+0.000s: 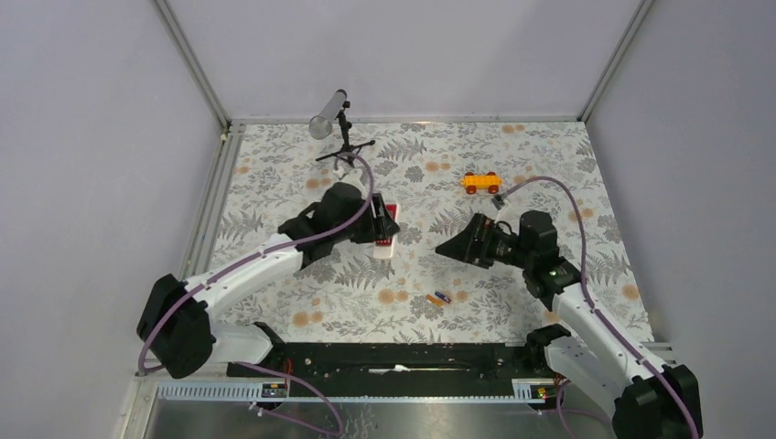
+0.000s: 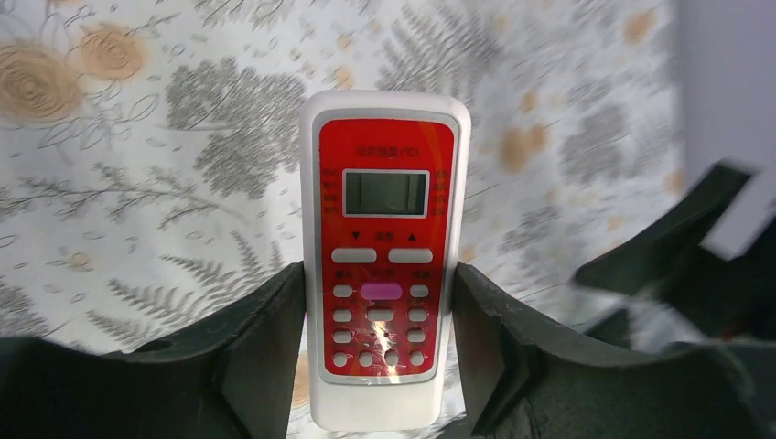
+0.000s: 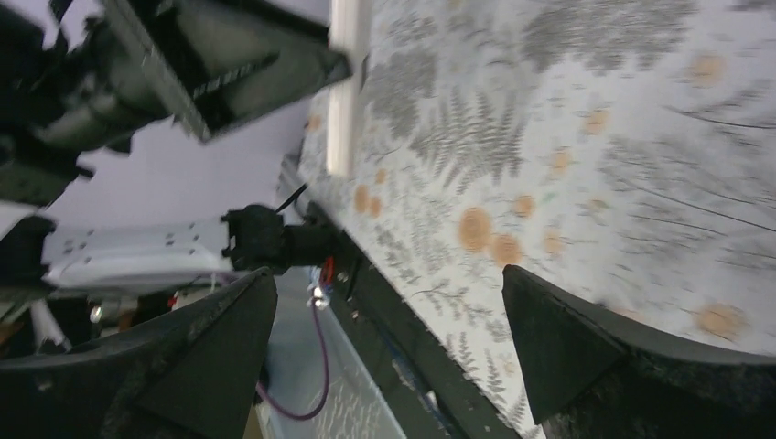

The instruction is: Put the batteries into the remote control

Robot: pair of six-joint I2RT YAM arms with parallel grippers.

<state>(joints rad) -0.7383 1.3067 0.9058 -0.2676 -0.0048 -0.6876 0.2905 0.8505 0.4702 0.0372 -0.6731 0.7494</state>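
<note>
The remote control (image 2: 384, 192) is a red-faced handset with a pale screen, white buttons and white edges. My left gripper (image 2: 380, 302) is shut on its lower sides, and its face is toward the wrist camera. In the top view the remote (image 1: 391, 213) sits in the left gripper (image 1: 377, 230) well above the floral table, left of centre. The two batteries (image 1: 438, 298), one orange and one blue-purple, lie together on the table near the front. My right gripper (image 1: 450, 245) is open and empty, raised behind the batteries and pointing left toward the remote. Its fingers (image 3: 210, 357) stand wide apart.
An orange toy car (image 1: 481, 182) with red wheels stands at the back right of centre. A clear tube on a small black stand (image 1: 331, 119) is at the back left. The black rail (image 1: 403, 357) runs along the table's near edge. Grey walls enclose three sides.
</note>
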